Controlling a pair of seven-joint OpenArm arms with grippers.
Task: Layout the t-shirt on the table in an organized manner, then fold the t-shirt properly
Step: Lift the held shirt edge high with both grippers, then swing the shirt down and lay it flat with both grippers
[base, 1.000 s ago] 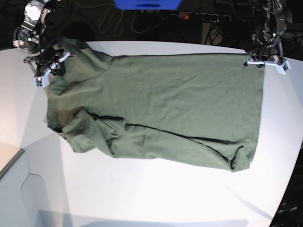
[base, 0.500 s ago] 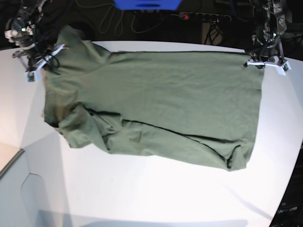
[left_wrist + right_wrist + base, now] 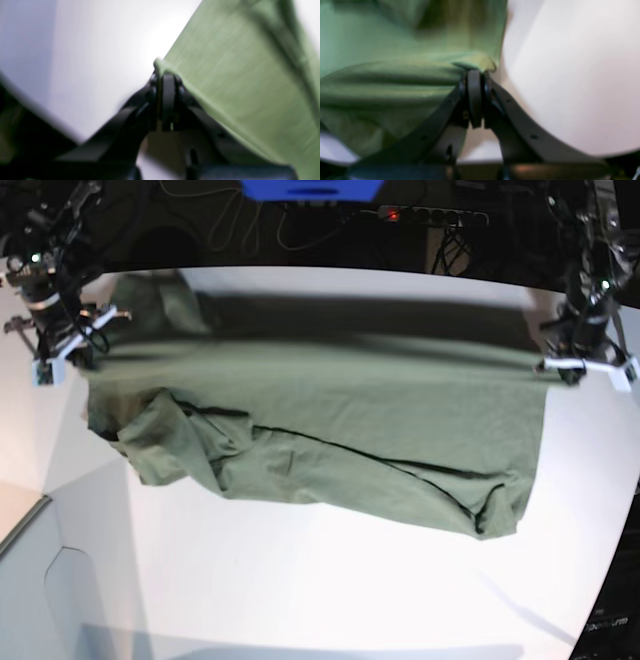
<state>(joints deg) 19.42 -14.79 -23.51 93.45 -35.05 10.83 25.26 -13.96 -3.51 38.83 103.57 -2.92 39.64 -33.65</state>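
The olive-green t-shirt is stretched sideways across the white table. Its far edge is lifted taut between both grippers and throws a shadow on the table behind it. The near part lies wrinkled, with a bunched sleeve at the left. My right gripper at the base view's left is shut on the shirt's corner. In the right wrist view the gripper pinches a fold of the shirt. My left gripper at the right is shut on the hem corner. The left wrist view shows the gripper pinching the shirt.
Behind the table's far edge lie dark cables, a blue object and a power strip with a red light. A grey panel sits at the lower left. Bare white table surface shows beside the shirt, and more of the table shows in the right wrist view.
Both grippers have risen with the shirt's far edge and pulled it taut. The right gripper moved left and outward; the left gripper came forward. The shirt's far edge has left the table.
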